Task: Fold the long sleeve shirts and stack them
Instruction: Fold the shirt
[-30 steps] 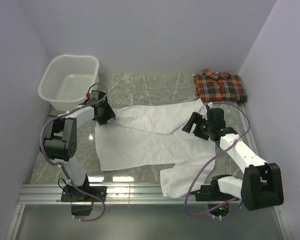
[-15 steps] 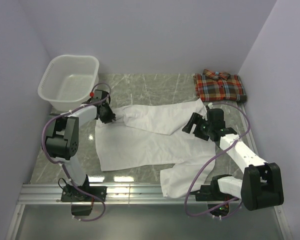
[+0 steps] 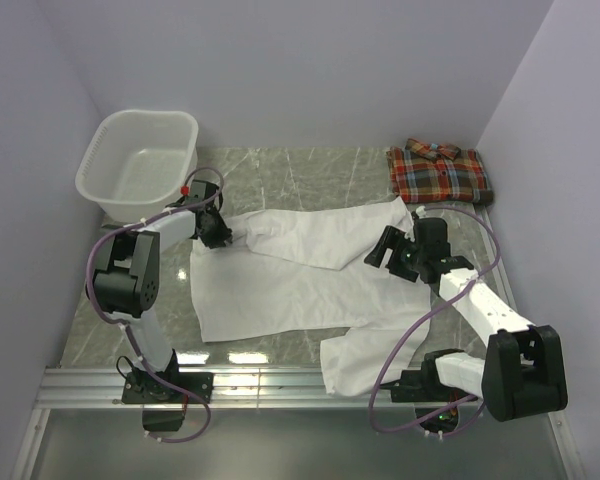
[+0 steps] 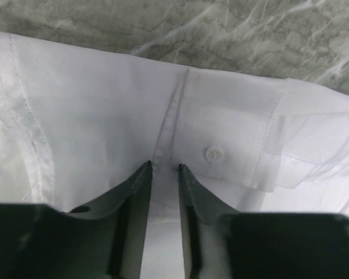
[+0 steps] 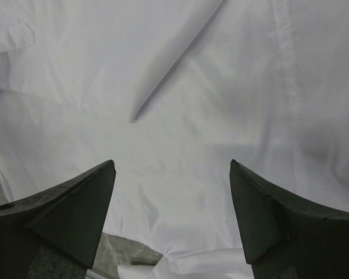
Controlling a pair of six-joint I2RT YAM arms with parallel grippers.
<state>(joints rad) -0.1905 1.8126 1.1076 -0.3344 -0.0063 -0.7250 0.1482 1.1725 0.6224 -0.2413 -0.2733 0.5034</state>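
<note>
A: Shirts?
B: The white shirt lies spread on the counter; the plaid shirt sits folded at the far right corner.
A: Pincers?
B: The left pincer is closing on the white shirt; the right pincer stands apart above it.

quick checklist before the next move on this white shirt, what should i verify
1. Left gripper has hold of the white shirt: not yet, its jaws are still closing on the cloth.
2. Right gripper free for a second grasp: ok, it is wide open over the cloth and holding nothing.
3. White shirt folded: not ok, it lies spread out with its sleeves sprawled.
4. Plaid shirt out of the way: ok, it is folded at the far right corner.
5. Basket clear of the left arm: cannot tell, they look very close from above.
</note>
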